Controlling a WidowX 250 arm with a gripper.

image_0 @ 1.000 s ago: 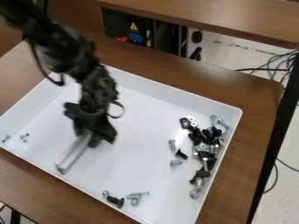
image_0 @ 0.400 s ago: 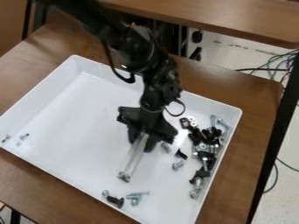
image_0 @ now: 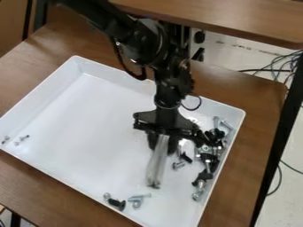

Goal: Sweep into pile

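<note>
The black gripper (image_0: 162,142) hangs over the right half of the white tray (image_0: 77,119), shut on a pale, translucent bar (image_0: 156,165) that slants down toward the tray floor. Just right of the bar lie a silver bolt (image_0: 178,165) and a black screw (image_0: 186,157). A pile of black and silver hardware (image_0: 208,157) runs along the tray's right side, its upper part partly hidden by the gripper. A smaller cluster with a black bolt (image_0: 117,204) is near the front edge. Small screws (image_0: 22,138) rest in the left corner.
The tray's raised walls surround the work area on a brown wooden table (image_0: 251,133). Behind it stands another wooden surface (image_0: 237,20). Cables (image_0: 284,66) lie on the floor at the right.
The gripper has moved right across the tray with the bar, from the left-centre to beside the pile. The bar now stands steeper, and its lower end is farther right.
</note>
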